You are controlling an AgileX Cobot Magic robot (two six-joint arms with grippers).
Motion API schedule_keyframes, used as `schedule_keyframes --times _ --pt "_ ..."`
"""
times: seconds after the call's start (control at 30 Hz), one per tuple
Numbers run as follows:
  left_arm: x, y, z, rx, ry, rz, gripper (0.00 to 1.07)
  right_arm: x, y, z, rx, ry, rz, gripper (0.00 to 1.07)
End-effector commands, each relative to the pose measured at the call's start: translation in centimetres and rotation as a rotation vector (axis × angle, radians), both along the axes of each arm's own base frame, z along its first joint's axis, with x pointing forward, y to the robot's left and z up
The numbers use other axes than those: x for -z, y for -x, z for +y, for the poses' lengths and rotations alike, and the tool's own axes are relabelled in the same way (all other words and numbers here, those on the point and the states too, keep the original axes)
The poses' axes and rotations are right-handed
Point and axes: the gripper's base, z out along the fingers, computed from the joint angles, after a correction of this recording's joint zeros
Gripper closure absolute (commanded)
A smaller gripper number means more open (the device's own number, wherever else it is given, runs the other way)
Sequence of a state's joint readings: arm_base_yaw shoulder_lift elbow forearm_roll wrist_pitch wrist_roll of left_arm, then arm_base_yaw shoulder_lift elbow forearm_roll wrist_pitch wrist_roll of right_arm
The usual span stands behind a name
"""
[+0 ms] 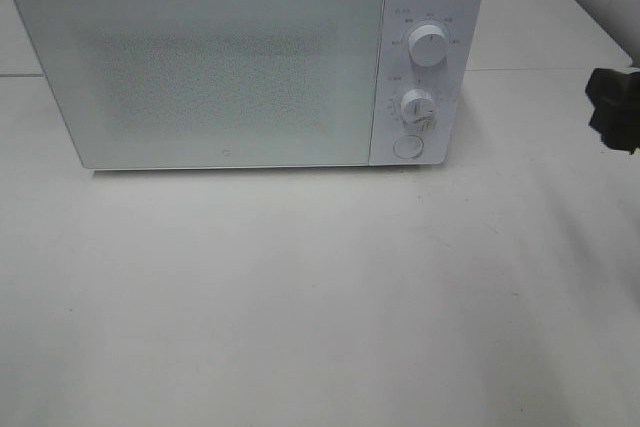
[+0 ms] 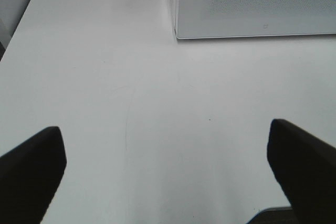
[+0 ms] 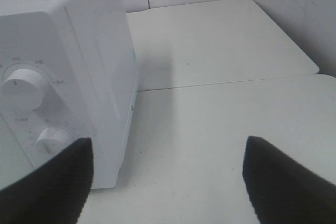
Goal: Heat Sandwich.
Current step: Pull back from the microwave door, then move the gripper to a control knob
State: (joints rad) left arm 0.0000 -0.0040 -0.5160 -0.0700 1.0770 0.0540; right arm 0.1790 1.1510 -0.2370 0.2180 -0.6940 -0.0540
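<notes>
Matte white tabletop (image 1: pixel 320 297) carrying a boxy white microwave (image 1: pixel 200 67), door shut

Smooth, faintly glossy surface, seamed into separate panels further back. Rectangular casing with softly rounded corners. Wide door (image 1: pixel 200 72) fronted by a finely speckled, frosted-looking panel. Narrow control strip beside it with two round white knobs, upper (image 1: pixel 428 44) and lower (image 1: pixel 417 107), over a flat round button (image 1: pixel 407 147). Left gripper (image 2: pixel 164 127) spread wide above the table in front of the door, with blunt, wedge-shaped, matte black fingers (image 2: pixel 31 177) and nothing between them. Right gripper (image 3: pixel 169 141) likewise parted wide and holding nothing, off the knob side of the microwave, showing as a dark blocky shape at the right edge of the high view. Sandwich in none of the views, whereabouts impossible to tell
</notes>
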Motion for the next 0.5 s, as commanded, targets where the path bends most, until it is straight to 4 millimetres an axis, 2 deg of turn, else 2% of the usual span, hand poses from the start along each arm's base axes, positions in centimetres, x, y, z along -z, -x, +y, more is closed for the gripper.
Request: schedule_keyframes --times 0.03,0.1,0.37,0.5 --pt "0.0 0.3 0.0 -0.003 0.007 -0.029 0.06 0.2 0.0 0.9 -0.023 0.041 -0.026 0.31" --pt "0.0 0.3 0.0 -0.003 0.007 -0.029 0.06 0.9 -0.1 2.1 -0.040 0.067 -0.024 0.31" --pt "0.0 0.3 0.0 -0.003 0.007 -0.029 0.06 2.2 -0.3 4.1 -0.043 0.092 -0.031 0.31" --pt "0.0 0.3 0.0 -0.003 0.007 -0.029 0.06 3.0 -0.2 5.7 -0.081 0.111 -0.042 0.31"
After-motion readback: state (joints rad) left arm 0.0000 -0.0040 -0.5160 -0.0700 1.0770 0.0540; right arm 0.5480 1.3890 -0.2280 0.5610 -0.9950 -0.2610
